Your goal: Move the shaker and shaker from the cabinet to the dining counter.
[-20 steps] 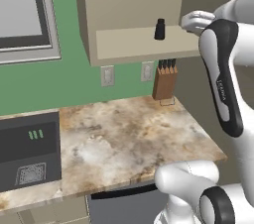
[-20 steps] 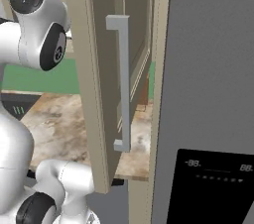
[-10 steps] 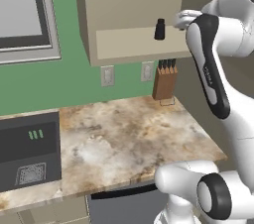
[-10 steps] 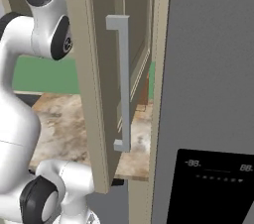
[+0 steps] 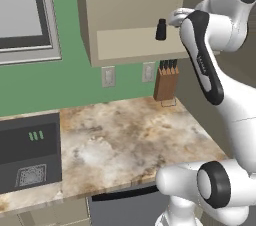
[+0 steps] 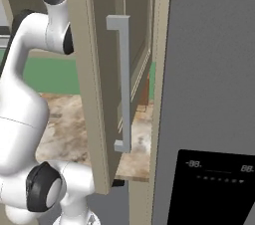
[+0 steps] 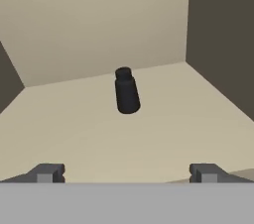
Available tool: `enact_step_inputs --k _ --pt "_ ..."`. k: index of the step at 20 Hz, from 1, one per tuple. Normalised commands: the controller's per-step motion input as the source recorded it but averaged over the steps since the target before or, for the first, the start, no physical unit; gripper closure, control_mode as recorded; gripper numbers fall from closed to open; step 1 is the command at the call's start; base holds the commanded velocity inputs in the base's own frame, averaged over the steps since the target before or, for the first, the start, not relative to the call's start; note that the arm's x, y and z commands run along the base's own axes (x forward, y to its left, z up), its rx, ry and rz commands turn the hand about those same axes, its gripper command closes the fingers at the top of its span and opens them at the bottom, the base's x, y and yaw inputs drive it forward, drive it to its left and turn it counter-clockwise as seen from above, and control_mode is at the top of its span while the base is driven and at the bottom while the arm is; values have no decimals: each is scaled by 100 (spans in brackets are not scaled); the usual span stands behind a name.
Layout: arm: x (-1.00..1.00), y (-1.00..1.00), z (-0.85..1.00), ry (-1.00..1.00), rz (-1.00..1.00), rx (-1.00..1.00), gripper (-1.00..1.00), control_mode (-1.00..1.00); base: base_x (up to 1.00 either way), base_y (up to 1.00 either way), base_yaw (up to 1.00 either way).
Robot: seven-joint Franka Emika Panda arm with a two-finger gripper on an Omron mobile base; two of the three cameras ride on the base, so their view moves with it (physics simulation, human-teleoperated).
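Observation:
One tiny black shaker (image 7: 126, 91) stands upright on the plain beige shelf (image 7: 163, 119) of the open wall cabinet (image 5: 125, 0). In the left base view the same shaker (image 5: 161, 29) sits around the shelf's middle. My gripper (image 7: 126, 173) is open, its two dark fingertips (image 7: 47, 172) spread wide in front of the shaker and apart from it. In the left base view the gripper (image 5: 171, 19) hovers just right of the shaker at shelf height. The second shaker and the dining counter are out of view. The cabinet's panelled door (image 6: 94, 69) with its slim metal handle (image 6: 124, 82) stands swung open.
Below the cabinet lies a marbled worktop (image 5: 125, 140) with wall outlets (image 5: 108, 76) and a wooden knife block (image 5: 166, 82) at its back right. A dark sink (image 5: 27, 152) sits at the left. A grey fridge (image 6: 214, 109) rises right of the open door.
My arm has raised its elbow and carried the hand leftward along the shelf, closer to the shaker. The shaker and the door have stayed put.

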Motion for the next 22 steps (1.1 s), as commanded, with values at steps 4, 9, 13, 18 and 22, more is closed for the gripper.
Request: enact_step_inputs --k 4,9,13,18,22 --pt "42 0 -4 0 1 0 -100 -100 0 0 0" --pt "28 0 -19 0 2 -4 -100 -100 0 0 0" --pt "33 0 -18 0 2 -6 -100 -100 0 0 0" --pt "38 0 -9 0 1 -5 -100 -100 0 0 0" --pt "42 0 -1 0 0 -3 -100 -100 0 0 0"
